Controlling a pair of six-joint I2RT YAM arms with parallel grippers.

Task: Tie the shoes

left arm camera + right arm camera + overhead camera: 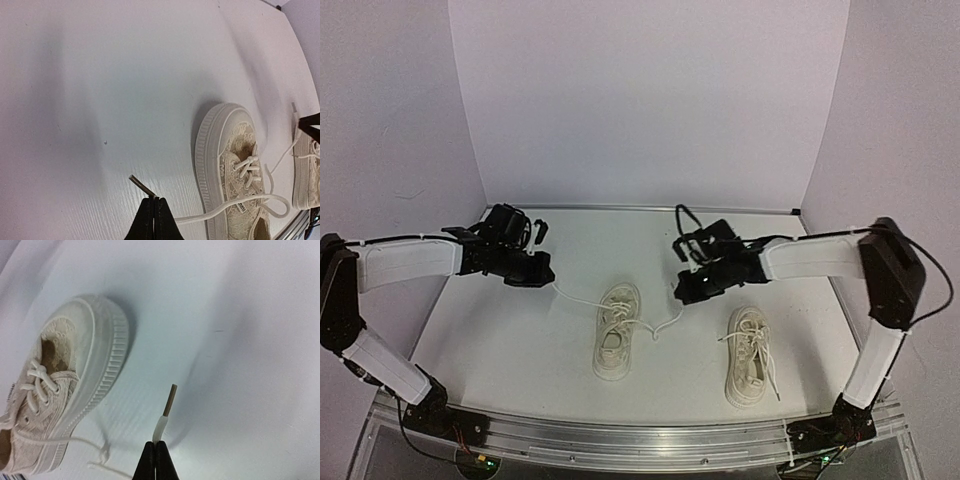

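Two cream-white sneakers lie on the white table: the left shoe (618, 331) and the right shoe (750, 356). My left gripper (542, 272) is shut on one lace end of the left shoe (230, 170). The brown aglet (142, 186) sticks out past the gripper tips (154, 199), and the lace (220, 212) runs back to the shoe. My right gripper (682, 292) is shut on the other lace end (161, 427) of the same shoe (75, 385), aglet (170, 399) pointing up from the tips (156, 442). Both laces stretch outward from the shoe, low over the table.
The right shoe (307, 175) lies apart with its laces loose. A small knot or twist in the lace (102, 455) lies on the table (520, 350) beside the left shoe. White walls close the back and sides. A metal rail (640, 440) runs along the near edge.
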